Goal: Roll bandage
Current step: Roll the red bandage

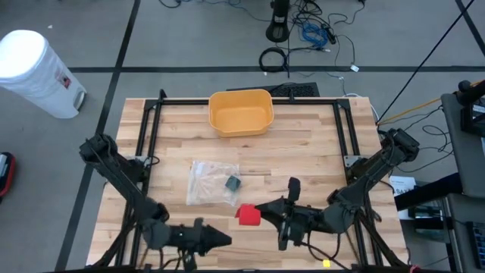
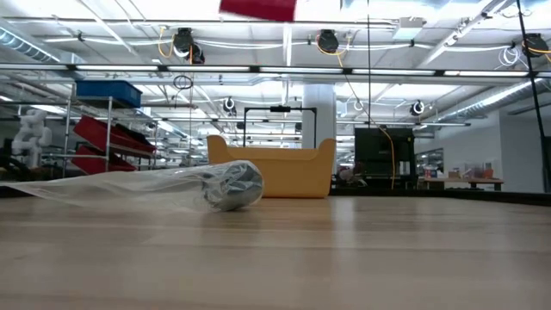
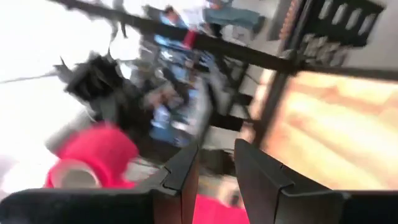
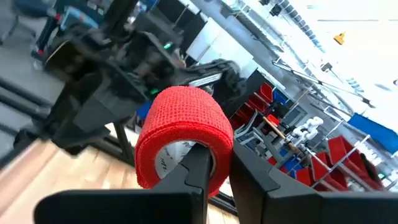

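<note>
A yellow bin (image 1: 241, 112) is resting at the far middle of the wooden surface (image 1: 303, 152). A clear plastic bag (image 1: 212, 182) holding a small dark item (image 1: 232, 182) is being seen lying flat nearer the centre. A white barrel (image 1: 36, 72) is standing on the floor beyond.

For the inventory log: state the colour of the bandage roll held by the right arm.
Red bandage roll; the right wrist view shows it best.

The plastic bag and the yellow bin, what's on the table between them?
Nothing. In the high view, only bare wooden table lies between the plastic bag and the yellow bin.
</note>
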